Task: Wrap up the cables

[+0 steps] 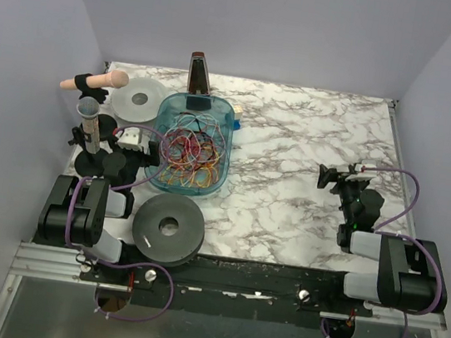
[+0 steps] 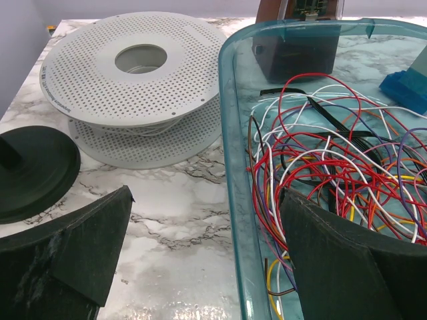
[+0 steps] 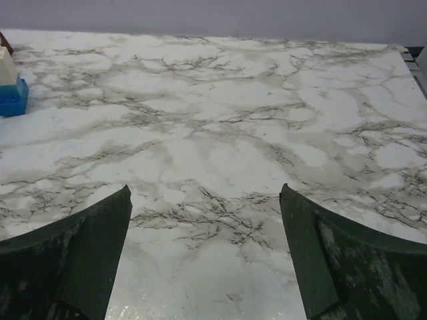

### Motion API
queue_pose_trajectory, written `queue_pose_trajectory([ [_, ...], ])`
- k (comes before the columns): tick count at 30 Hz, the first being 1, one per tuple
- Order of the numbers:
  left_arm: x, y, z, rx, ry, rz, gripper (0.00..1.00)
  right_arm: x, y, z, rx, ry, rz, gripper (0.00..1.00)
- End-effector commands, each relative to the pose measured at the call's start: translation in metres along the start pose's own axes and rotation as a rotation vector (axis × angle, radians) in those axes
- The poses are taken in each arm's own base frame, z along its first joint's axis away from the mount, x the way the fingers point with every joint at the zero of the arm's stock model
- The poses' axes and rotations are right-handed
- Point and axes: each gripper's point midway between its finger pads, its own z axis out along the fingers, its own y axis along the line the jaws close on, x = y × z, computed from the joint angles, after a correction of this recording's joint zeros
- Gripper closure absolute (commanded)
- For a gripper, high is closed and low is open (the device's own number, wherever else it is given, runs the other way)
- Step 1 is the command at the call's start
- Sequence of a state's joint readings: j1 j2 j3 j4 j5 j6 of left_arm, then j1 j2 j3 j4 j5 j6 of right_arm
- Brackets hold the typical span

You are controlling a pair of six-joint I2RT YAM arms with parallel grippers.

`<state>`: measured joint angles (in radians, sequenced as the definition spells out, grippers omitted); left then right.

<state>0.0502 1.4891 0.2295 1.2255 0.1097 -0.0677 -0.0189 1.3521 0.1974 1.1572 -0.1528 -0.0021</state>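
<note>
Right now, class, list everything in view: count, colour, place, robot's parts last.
cables: one tangle, mostly red, some yellow and white, inside the bin
bin: one, clear blue, left of centre
perforated spool: one, white, far left
solid spool: one, black, near edge
block: one, blue, beside the bin
rod: one, peach, raised at the left edge
left gripper: one, black, open, straddling the bin's rim
right gripper: one, black, open, over the marble table

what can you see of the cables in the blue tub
The cables are thin flexible wires, mostly red with white, yellow, orange, purple and black strands. They lie in a loose tangled heap of loops inside the translucent blue tub on the left side of the table. They rest on the tub's floor, and nothing grips them.
</note>
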Motion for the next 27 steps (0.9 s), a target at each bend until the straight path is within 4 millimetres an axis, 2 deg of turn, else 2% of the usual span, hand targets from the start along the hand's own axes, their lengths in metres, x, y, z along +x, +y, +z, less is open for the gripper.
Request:
queue_pose_trajectory([
  [1,-0.014,-0.007,0.002,0.035,-0.045,0.017,0.01,-0.016,0.001,0.002,-0.010,-0.048,-0.022,0.00],
  [6,-0.014,-0.008,0.002,0.040,-0.048,0.016,0.01,-0.031,0.000,-0.006,0.002,-0.073,-0.018,0.00],
  [8,-0.023,-0.013,-0.009,0.083,-0.092,0.021,0.01,-0.030,0.003,-0.007,-0.012,-0.024,-0.005,0.00],
  [9,-0.035,-0.010,-0.018,0.063,-0.154,0.014,0.01,-0.034,0.009,-0.007,-0.035,-0.002,0.032,0.00],
  [11,-0.043,-0.015,-0.036,0.114,-0.215,0.017,0.01,-0.046,0.025,-0.007,-0.123,0.058,0.072,0.00],
  [14,-0.052,-0.016,-0.049,0.115,-0.264,0.024,0.01,-0.057,0.048,-0.009,-0.251,0.164,0.123,0.00],
  [18,-0.062,-0.014,-0.055,0.096,-0.290,0.016,0.01,-0.062,0.051,-0.014,-0.255,0.282,0.157,0.00],
  [20,-0.069,-0.015,-0.060,0.097,-0.317,0.021,0.01,-0.071,0.052,-0.017,-0.257,0.283,0.159,0.00],
  [22,-0.086,-0.020,-0.065,0.121,-0.379,0.047,0.01,-0.084,0.056,-0.022,-0.273,0.248,0.159,0.00],
  [27,-0.113,-0.044,-0.077,0.248,-0.476,0.124,0.01,-0.112,0.066,-0.032,-0.311,0.177,0.200,0.00],
])
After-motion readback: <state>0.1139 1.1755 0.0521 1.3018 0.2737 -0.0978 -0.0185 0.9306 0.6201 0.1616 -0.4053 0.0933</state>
